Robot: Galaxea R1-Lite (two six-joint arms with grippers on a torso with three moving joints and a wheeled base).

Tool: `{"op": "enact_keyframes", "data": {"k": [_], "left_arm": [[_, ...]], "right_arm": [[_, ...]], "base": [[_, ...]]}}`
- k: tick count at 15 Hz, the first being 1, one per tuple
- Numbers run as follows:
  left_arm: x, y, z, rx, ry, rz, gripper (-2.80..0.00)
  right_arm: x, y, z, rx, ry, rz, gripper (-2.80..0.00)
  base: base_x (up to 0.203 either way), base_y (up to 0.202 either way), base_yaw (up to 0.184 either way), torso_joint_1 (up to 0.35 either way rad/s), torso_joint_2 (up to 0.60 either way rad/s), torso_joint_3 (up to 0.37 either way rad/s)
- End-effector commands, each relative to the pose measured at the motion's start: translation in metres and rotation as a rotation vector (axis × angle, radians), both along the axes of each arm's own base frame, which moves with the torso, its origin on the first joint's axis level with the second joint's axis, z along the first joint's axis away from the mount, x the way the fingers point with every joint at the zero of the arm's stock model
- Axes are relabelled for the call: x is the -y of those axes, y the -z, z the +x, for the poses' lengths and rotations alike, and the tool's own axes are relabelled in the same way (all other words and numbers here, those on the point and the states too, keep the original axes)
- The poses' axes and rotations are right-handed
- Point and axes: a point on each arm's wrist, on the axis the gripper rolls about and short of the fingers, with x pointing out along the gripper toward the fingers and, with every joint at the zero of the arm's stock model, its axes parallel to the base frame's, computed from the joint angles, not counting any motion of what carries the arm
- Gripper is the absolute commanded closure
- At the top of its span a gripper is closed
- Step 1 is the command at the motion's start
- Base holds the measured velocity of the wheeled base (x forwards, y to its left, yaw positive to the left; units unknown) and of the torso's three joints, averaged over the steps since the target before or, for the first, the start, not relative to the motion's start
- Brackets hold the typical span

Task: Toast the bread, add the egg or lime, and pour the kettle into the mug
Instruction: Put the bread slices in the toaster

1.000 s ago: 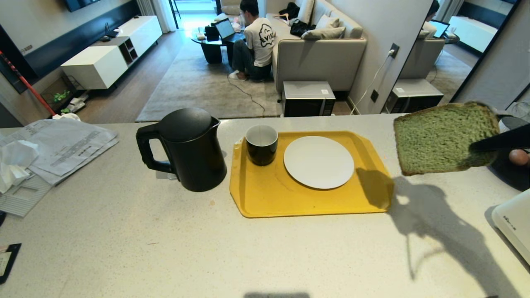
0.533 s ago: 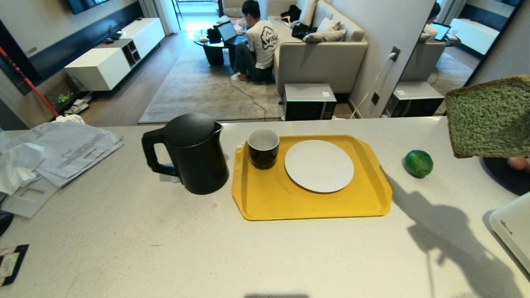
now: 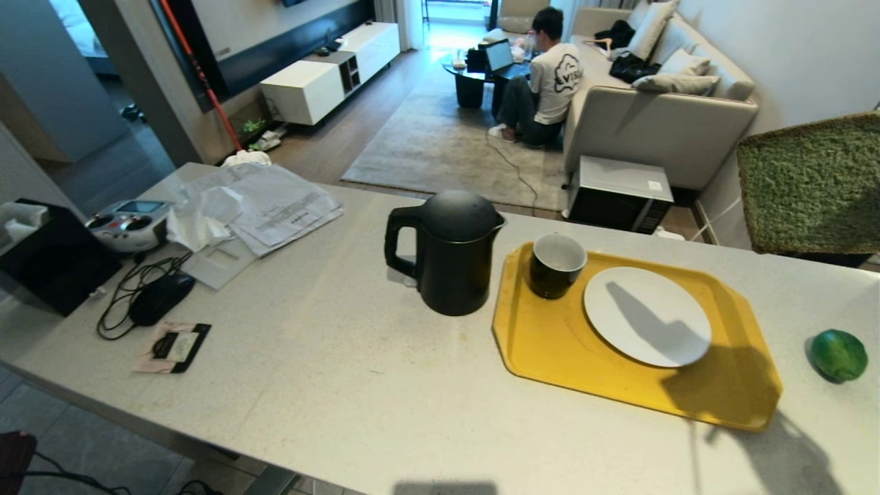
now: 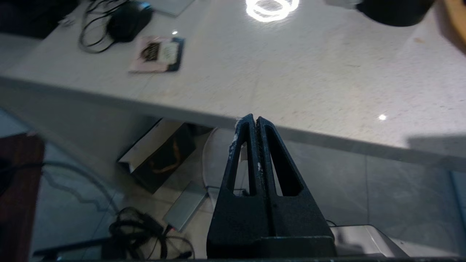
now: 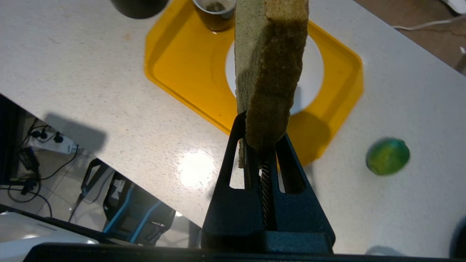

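My right gripper (image 5: 260,123) is shut on the lower crust of the bread (image 5: 269,54), a thick green slice held upright in the air above the yellow tray (image 5: 174,72) and white plate (image 5: 309,72). In the head view the bread (image 3: 811,185) hangs at the far right. The black kettle (image 3: 447,254) stands on the counter left of the tray (image 3: 550,357), with the mug (image 3: 555,265) and plate (image 3: 646,316) on the tray. Right of the tray, on the counter, lies the lime (image 3: 837,355). The egg is out of view. My left gripper (image 4: 253,120) is shut and empty, parked higher than the counter, just off the counter's front edge.
Papers (image 3: 261,206), a handheld controller (image 3: 127,223), a black mouse with its cable (image 3: 158,299), a black box (image 3: 41,261) and a card (image 3: 172,344) crowd the counter's left end. Beyond the counter a person (image 3: 550,75) sits on the floor by a sofa.
The camera has swung and risen, so the whole scene shifted right and the counter's left end came into view. The bread rose in my right gripper, uncovering the lime.
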Motion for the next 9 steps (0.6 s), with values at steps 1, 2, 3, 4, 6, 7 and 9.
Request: {"op": "enact_keyframes", "data": {"k": [1,2,3,4,6,7,9], "left_arm": [[0.0000,0.0001,0.0001,-0.001,-0.001,0.000,0.00],[0.0000,0.0001,0.0001,-0.001,0.000,0.000,0.00],[0.0000,0.0001,0.0001,-0.001,0.000,0.000,0.00],[0.0000,0.0001,0.0001,-0.001,-0.001,0.000,0.00],[0.0000,0.0001,0.0001,-0.001,0.002,0.000,0.00],[0.0000,0.0001,0.0001,-0.001,-0.001,0.000,0.00],[0.0000,0.0001,0.0001,-0.001,0.000,0.000,0.00]], "right_arm": [[-0.0002,0.0060,0.0024,-0.033,0.002,-0.004,0.00],[-0.0001,0.0073,0.0018,-0.037,0.002,-0.004,0.00],[-0.0001,0.0075,0.0013,-0.038,0.002,-0.004,0.00],[0.0000,0.0075,0.0014,-0.037,0.003,-0.006,0.00],[0.0004,0.0065,0.0010,-0.032,0.016,-0.013,0.00],[0.0007,0.0069,0.0012,-0.032,0.029,-0.021,0.00],[0.0008,0.0069,0.0012,-0.032,0.032,-0.023,0.00]], "base": [[0.001,-0.009,0.162,0.002,0.02,-0.002],[0.000,0.005,0.133,0.002,0.00,0.005],[0.001,0.000,0.080,0.009,0.01,-0.014],[0.000,0.000,0.000,0.000,0.00,0.000],[0.000,0.000,0.000,0.000,0.00,0.000],[0.000,0.000,0.000,0.000,0.00,0.000],[0.000,0.000,0.000,0.000,0.00,0.000]]}}
